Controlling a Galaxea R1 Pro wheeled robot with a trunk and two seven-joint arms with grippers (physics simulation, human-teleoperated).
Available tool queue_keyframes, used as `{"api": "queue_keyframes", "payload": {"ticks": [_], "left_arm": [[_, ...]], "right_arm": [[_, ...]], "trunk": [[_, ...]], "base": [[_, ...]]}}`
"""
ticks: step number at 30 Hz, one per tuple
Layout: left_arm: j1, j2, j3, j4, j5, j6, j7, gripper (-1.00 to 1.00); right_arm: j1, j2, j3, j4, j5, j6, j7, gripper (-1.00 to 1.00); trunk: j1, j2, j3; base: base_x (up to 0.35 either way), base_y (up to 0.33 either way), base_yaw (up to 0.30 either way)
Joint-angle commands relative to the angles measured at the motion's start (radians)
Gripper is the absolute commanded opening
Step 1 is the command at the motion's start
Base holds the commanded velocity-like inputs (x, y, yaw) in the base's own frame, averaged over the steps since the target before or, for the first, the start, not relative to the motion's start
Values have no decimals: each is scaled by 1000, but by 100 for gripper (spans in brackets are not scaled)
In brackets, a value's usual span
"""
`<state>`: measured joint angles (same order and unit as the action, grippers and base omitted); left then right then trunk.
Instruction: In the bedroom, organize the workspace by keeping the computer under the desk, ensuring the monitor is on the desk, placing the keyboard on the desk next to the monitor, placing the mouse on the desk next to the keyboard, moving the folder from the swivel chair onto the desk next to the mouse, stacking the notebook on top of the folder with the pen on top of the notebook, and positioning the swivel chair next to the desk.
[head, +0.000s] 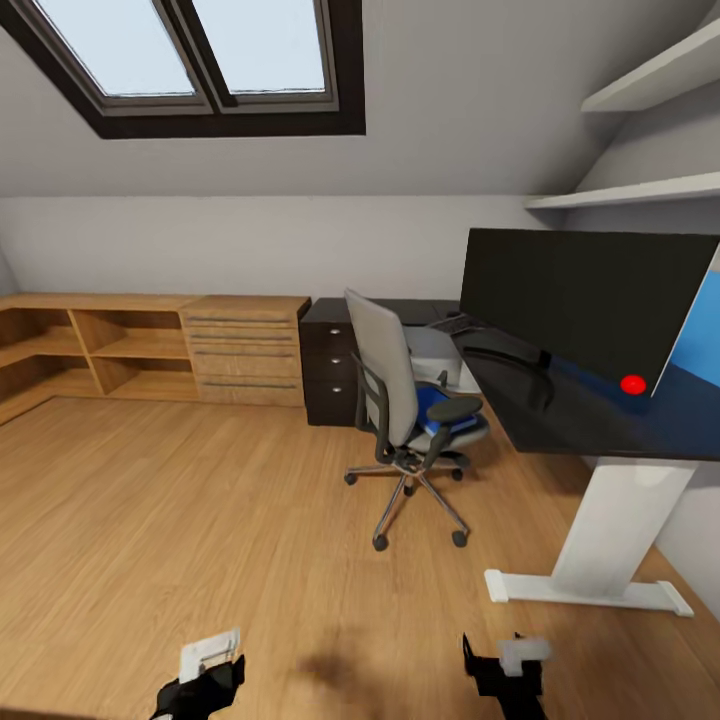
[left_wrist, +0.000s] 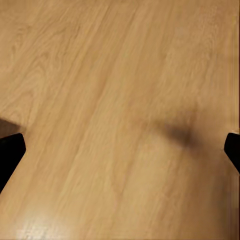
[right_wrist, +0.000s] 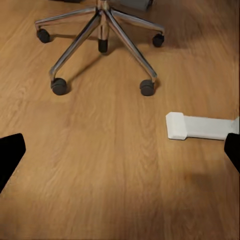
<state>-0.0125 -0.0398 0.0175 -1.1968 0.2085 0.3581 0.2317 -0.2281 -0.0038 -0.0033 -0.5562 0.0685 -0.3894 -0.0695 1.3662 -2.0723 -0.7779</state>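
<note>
The grey swivel chair (head: 392, 372) stands on the floor beside the black desk (head: 570, 425), its chrome base (right_wrist: 102, 30) ahead of my right gripper. The blue folder (head: 437, 406) lies on its seat. The wide black monitor (head: 590, 290) stands on the desk. Beyond it lies a dark flat shape, apparently the keyboard (head: 455, 323). The light grey computer (head: 437, 350) sits under the desk behind the chair. Mouse, notebook and pen are out of view. My left gripper (head: 203, 682) (left_wrist: 120, 150) and right gripper (head: 505, 668) (right_wrist: 120, 152) hang open over bare floor.
A black drawer unit (head: 328, 362) stands left of the chair, with a low wooden shelf unit (head: 150, 345) along the back wall. The desk's white foot (head: 590, 588) (right_wrist: 200, 126) rests on the floor at my right. Wooden floor (head: 200, 500) stretches to the left.
</note>
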Motion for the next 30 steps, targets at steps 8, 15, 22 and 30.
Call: {"api": "queue_keyframes", "payload": {"ticks": [8, 15, 22, 30], "left_arm": [[-132, -50, 2, -126, 15, 146, 9, 100], [-129, -49, 4, -237, 14, 144, 5, 100], [-31, -48, -38, -353, 13, 141, 8, 100], [-29, -47, -41, -354, 11, 148, 11, 100]], "right_arm": [[-340, -8, -7, 156, -149, 265, -20, 100], [-436, -14, -8, 261, -242, 290, -18, 100], [-448, -38, -6, 269, -353, 322, -9, 100], [-448, -41, -7, 267, -353, 304, -8, 100]], "trunk": [[19, -36, -17], [19, -36, -17], [19, -36, -17], [19, -36, -17]], "base": [[0, 0, 0], [0, 0, 0], [46, -27, 0], [265, -178, 0]]}}
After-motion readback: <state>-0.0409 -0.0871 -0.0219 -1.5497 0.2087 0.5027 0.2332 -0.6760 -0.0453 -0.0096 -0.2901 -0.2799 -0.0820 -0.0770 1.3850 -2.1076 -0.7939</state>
